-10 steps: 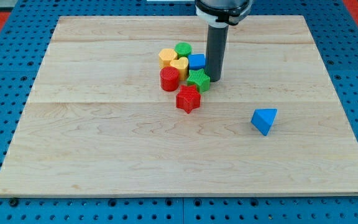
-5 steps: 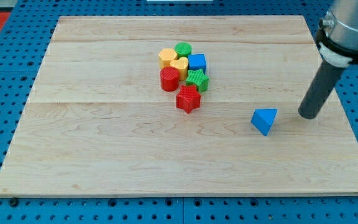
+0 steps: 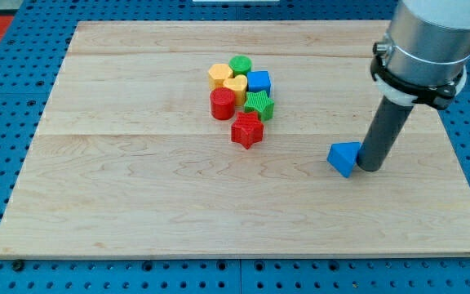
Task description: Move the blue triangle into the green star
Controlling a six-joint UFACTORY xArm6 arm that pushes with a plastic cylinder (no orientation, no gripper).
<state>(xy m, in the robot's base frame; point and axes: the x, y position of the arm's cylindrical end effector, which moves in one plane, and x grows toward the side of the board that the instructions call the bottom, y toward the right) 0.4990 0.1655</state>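
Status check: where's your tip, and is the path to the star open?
My tip against blue triangle's right side. Green star up-left, in cluster. Red star borders the path.

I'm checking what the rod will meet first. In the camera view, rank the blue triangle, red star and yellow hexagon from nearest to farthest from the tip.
From my tip:
1. blue triangle, right beside it on the view's left.
2. red star, lower edge of the cluster.
3. yellow hexagon, cluster's upper left.
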